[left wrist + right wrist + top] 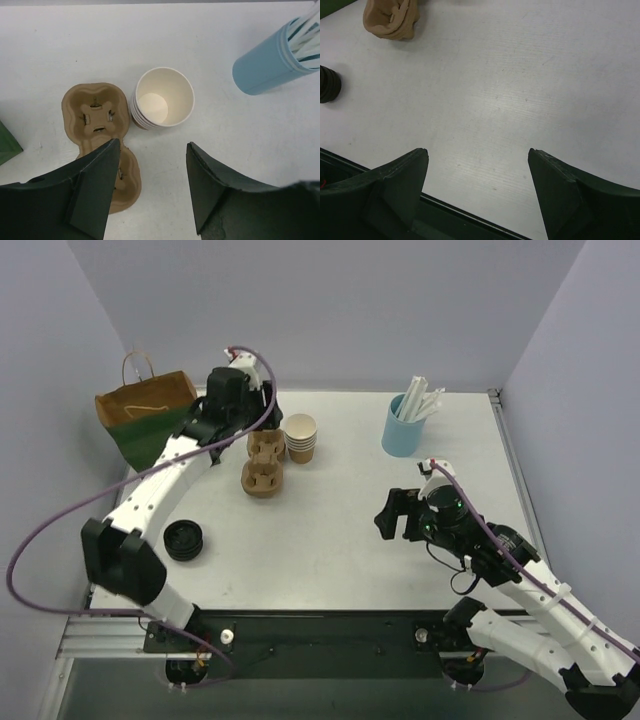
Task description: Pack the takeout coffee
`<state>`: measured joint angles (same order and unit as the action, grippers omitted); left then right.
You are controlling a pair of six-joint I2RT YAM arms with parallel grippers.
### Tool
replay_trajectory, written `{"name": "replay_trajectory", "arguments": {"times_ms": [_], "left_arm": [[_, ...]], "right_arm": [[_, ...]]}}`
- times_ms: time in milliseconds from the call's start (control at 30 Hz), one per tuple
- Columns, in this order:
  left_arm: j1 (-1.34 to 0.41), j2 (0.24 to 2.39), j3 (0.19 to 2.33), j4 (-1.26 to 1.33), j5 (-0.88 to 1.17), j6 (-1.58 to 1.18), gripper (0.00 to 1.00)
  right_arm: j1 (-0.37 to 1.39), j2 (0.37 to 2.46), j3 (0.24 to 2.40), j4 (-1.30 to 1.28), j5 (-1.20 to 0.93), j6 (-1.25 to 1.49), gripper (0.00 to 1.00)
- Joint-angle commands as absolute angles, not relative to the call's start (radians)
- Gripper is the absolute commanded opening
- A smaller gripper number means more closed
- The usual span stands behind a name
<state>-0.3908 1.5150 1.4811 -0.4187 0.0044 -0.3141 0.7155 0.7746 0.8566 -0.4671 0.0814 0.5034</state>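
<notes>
Left hand (153, 145): fingers spread, gripping nothing, hovering over the far-left middle of the surface (340, 530), above the carrier's edge.
Paper bag (150, 412): brown and green, in the far-left corner.
Takeout coffee: cannot tell. The one black round ridged piece (186, 539) sits near-left, just beside the left arm's elbow, and shows all black.
Pulp carrier (95, 117): lies flat, just left of the cups.
Cup stack (164, 97): lidless, upright, white inside.
Blue tub (402, 427): far right, holding white sticks (425, 398).
Right hand (477, 151): spread wide, empty, over bare surface near-right.
</notes>
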Motion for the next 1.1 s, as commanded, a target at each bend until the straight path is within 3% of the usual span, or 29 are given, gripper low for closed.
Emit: {"name": "replay_trajectory", "arguments": {"times_ms": [0, 633, 1067], "left_arm": [[-0.388, 1.641, 1.621, -0.44, -0.046, -0.344, 0.62], [-0.391, 1.963, 1.795, -0.432, 0.012, -0.325, 0.55], [-0.396, 2.02, 1.824, -0.454, -0.038, -0.319, 0.5]], "right_arm": [[0.724, 0.753, 0.856, -0.443, 0.06, 0.476, 0.83], [0.729, 0.769, 0.847, -0.442, 0.046, 0.44, 0.77], [0.727, 0.762, 0.847, -0.442, 0.058, 0.416, 0.76]]}}
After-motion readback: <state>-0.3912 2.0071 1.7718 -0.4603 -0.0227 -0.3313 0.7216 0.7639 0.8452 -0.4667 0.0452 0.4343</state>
